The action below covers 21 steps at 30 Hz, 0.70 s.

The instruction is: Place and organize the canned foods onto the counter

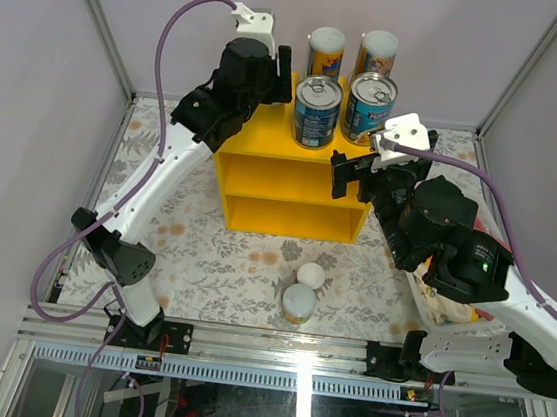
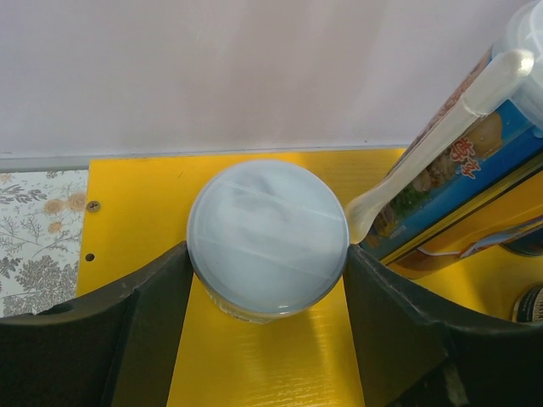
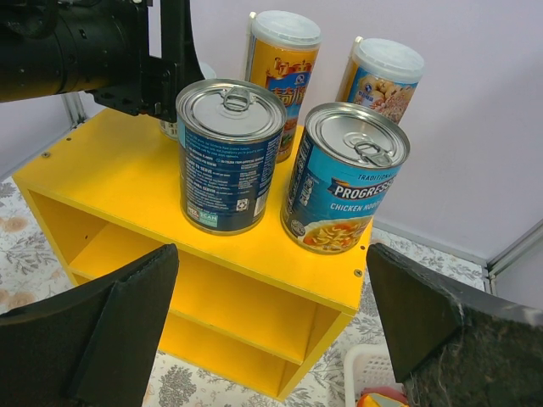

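Note:
The yellow counter (image 1: 265, 147) stands mid-table. On its top are two wide blue tins (image 1: 317, 112) (image 1: 371, 106) and, behind them, two tall cans (image 1: 326, 51) (image 1: 377, 51). My left gripper (image 1: 271, 82) is at the top's back left corner. In the left wrist view its fingers (image 2: 153, 322) press both sides of a small white-lidded can (image 2: 267, 233) that rests on the yellow top (image 2: 254, 365). Another small white-lidded can and a small round white thing stand on the table in front of the counter. My right gripper (image 3: 270, 254) is wide open and empty, facing the counter's front right.
A white basket (image 1: 427, 304) with cloth sits under my right arm, and it also shows in the right wrist view (image 3: 365, 369). A tall can (image 2: 458, 170) stands just right of the held small can. The back wall is close behind the counter.

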Each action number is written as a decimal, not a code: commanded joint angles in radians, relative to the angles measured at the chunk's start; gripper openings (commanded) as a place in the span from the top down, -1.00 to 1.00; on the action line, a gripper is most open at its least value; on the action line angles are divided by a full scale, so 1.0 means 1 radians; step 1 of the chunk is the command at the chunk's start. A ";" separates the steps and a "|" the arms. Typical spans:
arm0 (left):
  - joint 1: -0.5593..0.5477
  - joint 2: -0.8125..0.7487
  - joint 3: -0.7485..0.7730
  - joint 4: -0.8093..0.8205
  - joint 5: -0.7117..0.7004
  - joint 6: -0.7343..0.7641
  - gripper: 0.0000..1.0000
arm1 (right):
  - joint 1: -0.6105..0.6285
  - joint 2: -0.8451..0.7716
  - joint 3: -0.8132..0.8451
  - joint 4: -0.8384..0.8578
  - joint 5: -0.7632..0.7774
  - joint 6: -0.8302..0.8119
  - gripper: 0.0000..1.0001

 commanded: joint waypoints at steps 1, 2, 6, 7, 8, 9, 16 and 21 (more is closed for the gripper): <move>0.010 -0.006 -0.017 0.163 0.008 0.044 0.99 | 0.008 0.001 0.015 0.059 -0.005 -0.021 -0.99; 0.010 -0.004 -0.020 0.165 0.007 0.046 0.94 | 0.008 0.002 0.015 0.057 -0.005 -0.021 -0.99; 0.010 -0.014 -0.058 0.186 0.002 0.050 0.68 | 0.008 0.007 0.018 0.057 -0.006 -0.021 -0.99; 0.010 -0.018 -0.067 0.191 -0.001 0.050 0.54 | 0.008 0.007 0.018 0.057 -0.006 -0.021 -0.99; 0.010 -0.022 -0.075 0.194 -0.005 0.049 0.41 | 0.008 0.008 0.018 0.056 -0.006 -0.021 -0.99; 0.010 -0.027 -0.088 0.198 -0.009 0.049 0.19 | 0.008 0.008 0.019 0.055 -0.006 -0.020 -0.99; 0.010 -0.072 -0.146 0.230 -0.036 0.042 -0.64 | 0.008 0.015 0.024 0.044 -0.007 -0.005 -0.99; 0.010 -0.095 -0.160 0.230 -0.046 0.032 -0.72 | 0.008 0.020 0.037 0.029 -0.009 0.005 -0.99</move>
